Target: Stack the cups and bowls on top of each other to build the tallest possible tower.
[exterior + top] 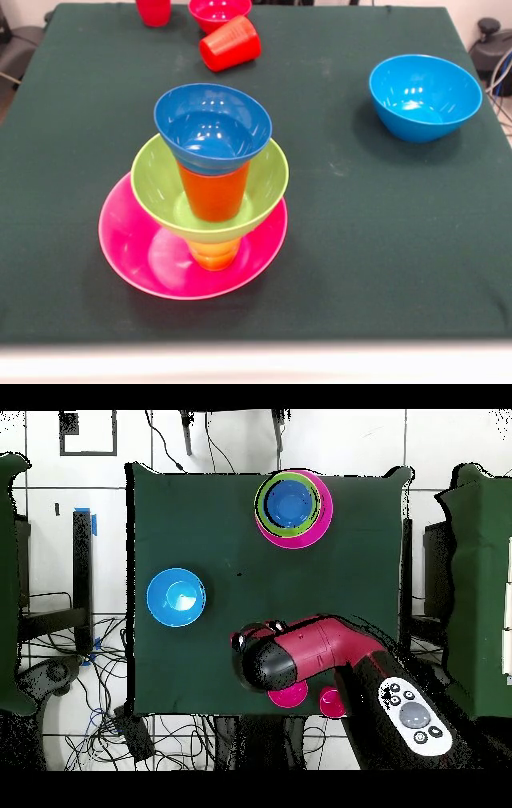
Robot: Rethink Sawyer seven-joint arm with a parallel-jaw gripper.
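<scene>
The tower stands at the table's near left in the front view: a wide pink bowl (136, 248), a yellow cup (213, 254), a lime green bowl (268, 180), an orange cup (213, 192) and a small dark blue bowl (212, 128) on top. In the overhead view the tower (291, 505) is at the far side. A light blue bowl (424, 96) stands alone; it also shows in the overhead view (176, 597). My gripper (250, 656) shows only from above, at the arm's end, far from the tower.
A red cup (230, 42) lies on its side at the table's far edge. Beside it are a small red bowl (219, 12) and an upright red cup (154, 11). In the overhead view the arm (320, 649) covers part of this group.
</scene>
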